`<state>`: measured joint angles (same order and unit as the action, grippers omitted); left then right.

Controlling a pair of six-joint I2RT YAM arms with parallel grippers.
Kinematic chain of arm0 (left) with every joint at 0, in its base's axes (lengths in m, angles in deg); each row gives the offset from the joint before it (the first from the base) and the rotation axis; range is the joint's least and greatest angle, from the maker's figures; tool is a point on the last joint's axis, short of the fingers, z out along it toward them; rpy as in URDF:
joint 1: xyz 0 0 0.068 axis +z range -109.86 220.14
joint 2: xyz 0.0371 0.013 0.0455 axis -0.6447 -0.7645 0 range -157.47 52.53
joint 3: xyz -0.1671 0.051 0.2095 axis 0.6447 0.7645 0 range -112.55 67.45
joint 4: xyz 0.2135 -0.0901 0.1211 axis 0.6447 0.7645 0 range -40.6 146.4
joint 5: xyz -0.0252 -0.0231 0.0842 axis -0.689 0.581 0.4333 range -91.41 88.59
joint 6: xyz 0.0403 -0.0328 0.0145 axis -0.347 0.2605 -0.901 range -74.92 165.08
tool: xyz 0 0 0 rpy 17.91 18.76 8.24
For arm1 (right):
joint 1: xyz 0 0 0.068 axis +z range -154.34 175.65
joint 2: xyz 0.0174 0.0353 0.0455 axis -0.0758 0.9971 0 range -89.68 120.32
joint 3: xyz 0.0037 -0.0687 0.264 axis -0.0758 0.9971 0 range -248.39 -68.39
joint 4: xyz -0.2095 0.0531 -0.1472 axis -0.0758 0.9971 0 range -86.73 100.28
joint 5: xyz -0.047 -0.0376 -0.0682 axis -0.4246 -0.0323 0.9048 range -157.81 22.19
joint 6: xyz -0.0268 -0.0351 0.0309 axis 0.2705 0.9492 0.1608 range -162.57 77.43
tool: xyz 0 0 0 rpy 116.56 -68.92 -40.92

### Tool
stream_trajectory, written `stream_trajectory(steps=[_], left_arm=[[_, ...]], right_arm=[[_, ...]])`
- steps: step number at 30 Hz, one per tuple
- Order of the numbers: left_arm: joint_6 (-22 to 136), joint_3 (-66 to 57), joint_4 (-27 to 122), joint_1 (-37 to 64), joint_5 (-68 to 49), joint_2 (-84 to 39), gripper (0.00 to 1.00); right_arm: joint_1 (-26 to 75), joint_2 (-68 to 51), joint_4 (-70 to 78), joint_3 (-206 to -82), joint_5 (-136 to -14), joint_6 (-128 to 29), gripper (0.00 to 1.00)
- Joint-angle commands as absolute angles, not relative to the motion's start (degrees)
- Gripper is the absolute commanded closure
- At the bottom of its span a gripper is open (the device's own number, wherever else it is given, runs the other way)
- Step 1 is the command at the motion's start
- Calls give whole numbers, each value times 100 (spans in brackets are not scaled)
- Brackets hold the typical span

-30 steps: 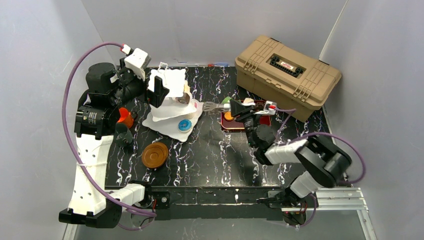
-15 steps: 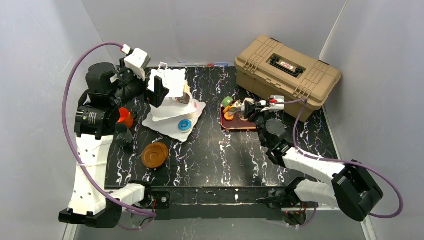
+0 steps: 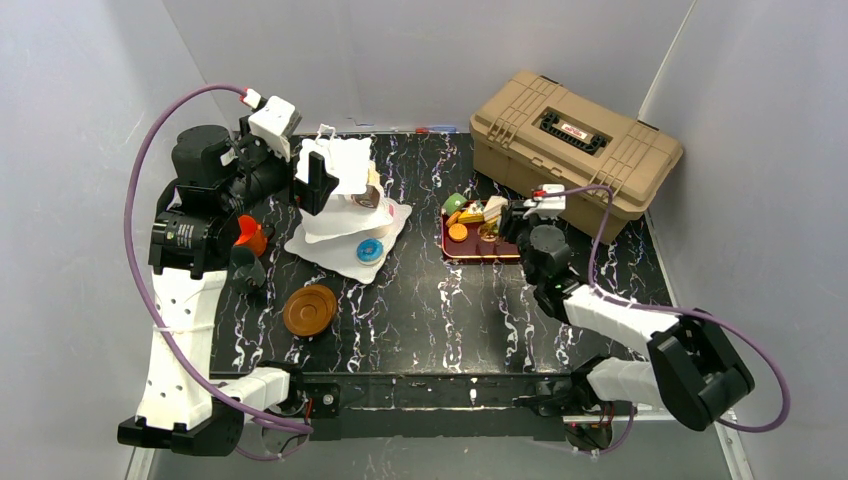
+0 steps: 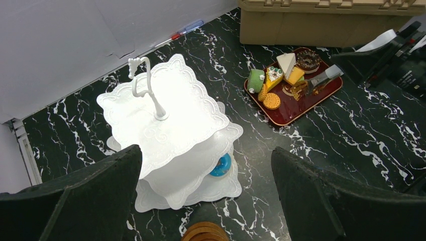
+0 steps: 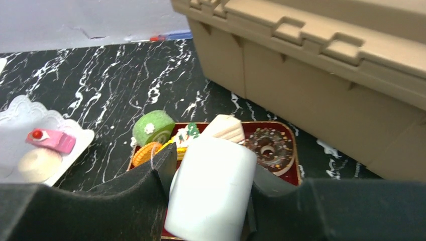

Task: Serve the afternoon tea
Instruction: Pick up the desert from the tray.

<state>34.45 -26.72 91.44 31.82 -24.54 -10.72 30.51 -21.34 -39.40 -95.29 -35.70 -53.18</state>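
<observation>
While the left gripper (image 4: 206, 153) hangs wide open and empty above the white three-tier stand (image 4: 166, 110), the right gripper (image 5: 211, 165) is closed partway on the pale handle of the metal tongs (image 4: 324, 78); the tongs' tips lie over the red tray (image 4: 296, 110). The stand sits at the far left of the worktop (image 3: 440, 310); a blue donut (image 3: 369, 250) lies on its lowest plate, and a pink slice (image 5: 50, 139) rests on a plate edge. The tray sits just in front of the tan toolbox (image 3: 575, 140); it holds a green roll (image 5: 153, 128), a chocolate donut (image 5: 269, 143) and other small pastries. The orange cup (image 3: 250, 235) and dark cup (image 3: 247, 270) stand left of the stand, beside the left arm; the brown saucers (image 3: 309, 310) are stacked nearer, apart from the stand.
</observation>
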Motion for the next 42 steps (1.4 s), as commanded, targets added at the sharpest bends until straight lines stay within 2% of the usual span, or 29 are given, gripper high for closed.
stream_trajectory(steps=[1, 10, 23, 42], left_arm=[[3487, -2736, 9123, 3192, -2546, -1052, 1], [3460, -2807, 9141, 3195, -2522, -1078, 1], [3450, -2913, 9147, 3190, -2514, -1107, 1], [3474, -2966, 9148, 3195, -2498, -1098, 1]], right_arm=[[3046, -1845, -4599, -9928, -4084, -5558, 55], [3059, -1261, -4929, -10239, -4538, -5744, 54], [3189, -590, -4720, -10730, -4739, -5235, 47], [3843, 47, -4072, -11551, -4334, -3414, 47]])
